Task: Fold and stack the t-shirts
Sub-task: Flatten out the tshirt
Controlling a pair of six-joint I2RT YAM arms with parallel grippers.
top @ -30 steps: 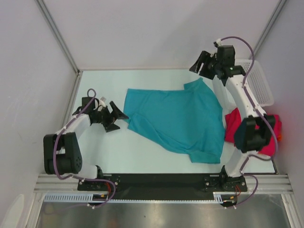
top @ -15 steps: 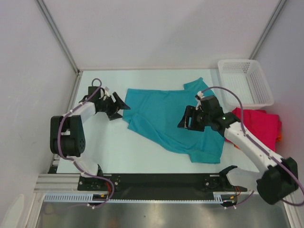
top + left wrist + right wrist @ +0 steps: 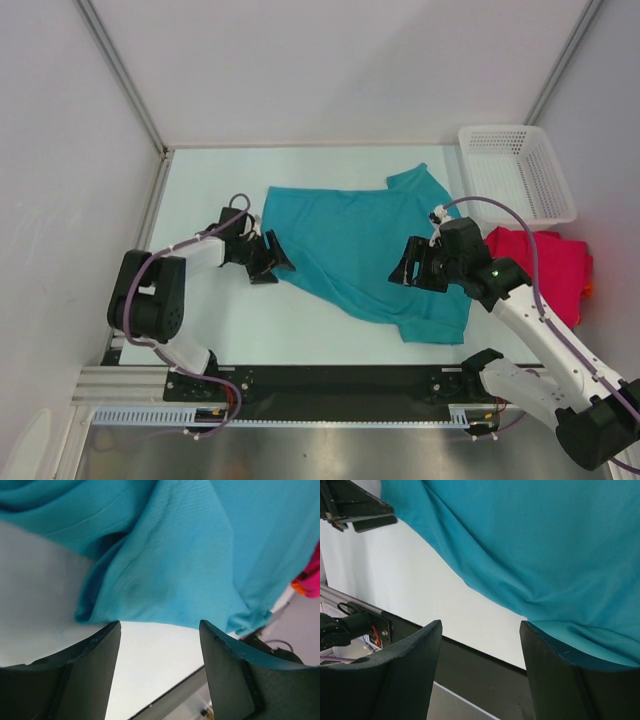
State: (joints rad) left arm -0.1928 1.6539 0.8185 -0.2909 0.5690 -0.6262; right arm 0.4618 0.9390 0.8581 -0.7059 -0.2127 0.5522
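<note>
The teal t-shirt (image 3: 360, 245) lies spread and rumpled across the middle of the table. It also fills the left wrist view (image 3: 190, 555) and the right wrist view (image 3: 545, 545). The crimson-pink t-shirt (image 3: 548, 262) lies bunched at the right edge, with an orange edge (image 3: 588, 290) peeping out beside it; both show at the right of the left wrist view (image 3: 311, 575). My left gripper (image 3: 275, 258) is open and empty at the teal shirt's left hem. My right gripper (image 3: 412, 268) is open and empty above the shirt's right half.
A white mesh basket (image 3: 515, 172) stands at the back right corner. The black front rail (image 3: 340, 380) runs along the near edge. White walls enclose the table on three sides.
My right arm swung down from the back right to hover over the teal shirt's right half. My left gripper moved right and nearer, up to the shirt's left hem.
</note>
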